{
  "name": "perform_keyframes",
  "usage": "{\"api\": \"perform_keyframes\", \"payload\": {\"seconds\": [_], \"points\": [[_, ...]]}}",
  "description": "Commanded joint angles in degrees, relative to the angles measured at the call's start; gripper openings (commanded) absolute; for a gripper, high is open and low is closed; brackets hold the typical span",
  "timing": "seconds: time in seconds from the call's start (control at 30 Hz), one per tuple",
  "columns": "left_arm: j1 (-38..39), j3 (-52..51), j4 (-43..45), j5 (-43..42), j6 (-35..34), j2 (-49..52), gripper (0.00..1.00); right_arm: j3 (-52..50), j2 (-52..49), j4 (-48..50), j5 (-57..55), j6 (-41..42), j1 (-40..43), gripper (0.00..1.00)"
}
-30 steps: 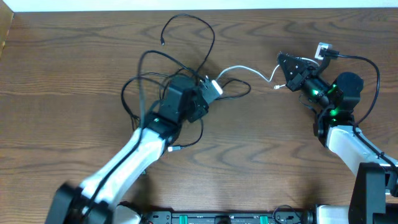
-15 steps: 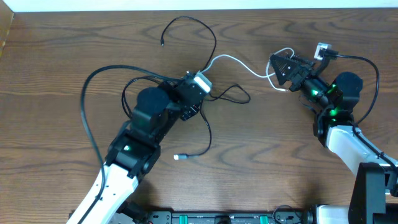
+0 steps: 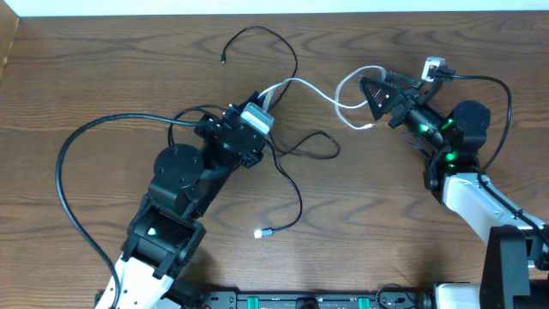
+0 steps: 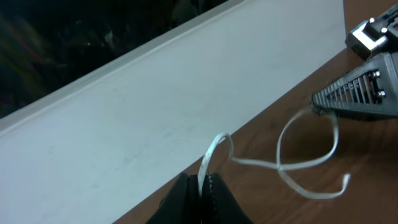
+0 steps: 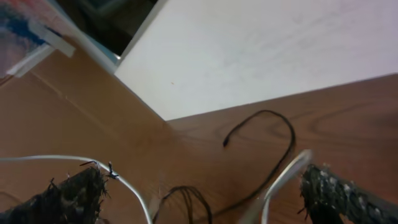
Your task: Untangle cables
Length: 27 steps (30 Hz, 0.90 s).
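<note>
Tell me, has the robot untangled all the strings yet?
Not yet. Done: most of the white cable runs clear of the pile, toward the right arm. In hand: the left gripper pinches it, while the right gripper is open at the cable's loop. Left: the black cables cross in a bunch by the left gripper.

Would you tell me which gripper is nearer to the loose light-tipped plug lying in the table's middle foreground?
Left. The left gripper, shut on the white cable, sits directly behind the plug; the right gripper stands open, farther back and well to the right.
</note>
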State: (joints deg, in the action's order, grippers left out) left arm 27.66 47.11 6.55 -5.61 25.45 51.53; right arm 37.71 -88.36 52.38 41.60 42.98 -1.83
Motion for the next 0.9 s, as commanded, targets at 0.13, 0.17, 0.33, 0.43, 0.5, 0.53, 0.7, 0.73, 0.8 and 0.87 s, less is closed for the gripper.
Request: {"api": "perform_keyframes", "payload": {"seconds": [0.13,0.17,0.33,0.43,0.5,0.53,0.7,0.73,0.8,0.87], "points": [[0.1,0.0,1.8,0.5,-0.8,-1.8,0.08,0.7,0.5,0.9,-0.1,-0.4,-1.0,0.99],[0.1,0.0,2.6,0.5,-0.8,-2.0,0.08,0.7,0.5,0.9,0.0,-0.4,-1.0,0.99],[0.1,0.0,7.1,-0.8,-3.8,-2.6,0.08,0.7,0.5,1.0,-0.1,-0.4,-1.0,0.99],[0.1,0.0,8.2,-2.8,-3.8,-2.6,0.08,0.7,0.5,1.0,0.0,-0.4,-1.0,0.99],[0.1,0.0,8.5,-2.9,-3.8,-2.6,0.08,0.7,0.5,1.0,0.2,-0.4,-1.0,0.99],[0.1,0.0,8.7,-2.9,-3.8,-2.6,0.08,0.7,0.5,1.3,0.7,-0.4,-1.0,0.99],[0.1,0.0,9.4,-3.0,-3.8,-2.6,0.08,0.7,0.5,8.1,8.7,-4.6,-1.3,0.99],[0.1,0.0,9.4,-3.0,-3.8,-2.6,0.08,0.7,0.5,9.5,10.4,-5.6,-1.5,0.99],[0.1,0.0,9.4,-3.5,-3.8,-2.6,0.08,0.7,0.5,14.8,16.1,-8.9,-2.5,0.99],[0.1,0.0,9.5,-6.1,-3.7,-2.6,0.08,0.7,0.5,18.7,20.4,-12.4,-3.9,0.99]]}}
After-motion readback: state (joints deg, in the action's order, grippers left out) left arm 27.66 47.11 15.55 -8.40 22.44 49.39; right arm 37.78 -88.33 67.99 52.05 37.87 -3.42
